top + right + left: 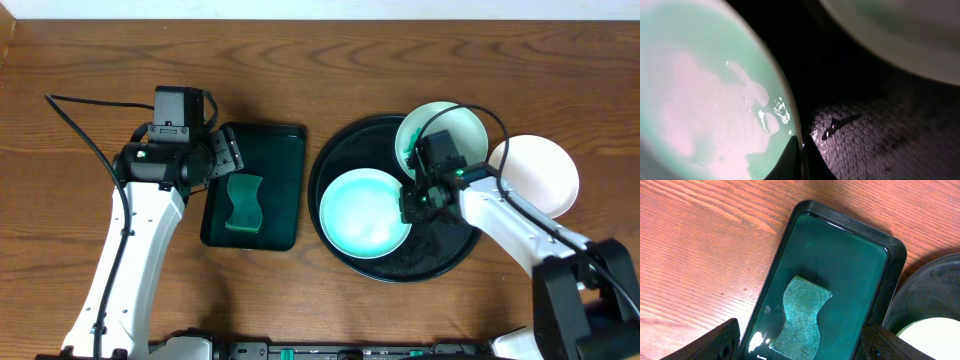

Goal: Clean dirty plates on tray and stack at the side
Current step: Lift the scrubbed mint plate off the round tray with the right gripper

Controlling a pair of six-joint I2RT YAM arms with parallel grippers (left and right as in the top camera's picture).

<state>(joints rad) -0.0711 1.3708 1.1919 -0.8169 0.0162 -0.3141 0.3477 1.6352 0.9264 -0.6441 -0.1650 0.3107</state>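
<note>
The black round tray (440, 250) holds a pale mint plate (365, 212) at its left. A second plate (445, 128) rests on the tray's upper right rim. A white plate (540, 175) lies on the table to the right of the tray. My right gripper (412, 205) is shut on the mint plate's right rim; the right wrist view shows that gripper (801, 152) pinching the rim of the wet plate (705, 100) over the tray floor (880, 135). My left gripper (226, 155) hangs open above a green sponge (802, 312), holding nothing.
The sponge (243, 202) lies in a dark green rectangular tray (280, 170) just left of the black tray. In the left wrist view this green tray (840, 255) sits close beside the black tray's rim (935, 285). Bare wooden table surrounds both.
</note>
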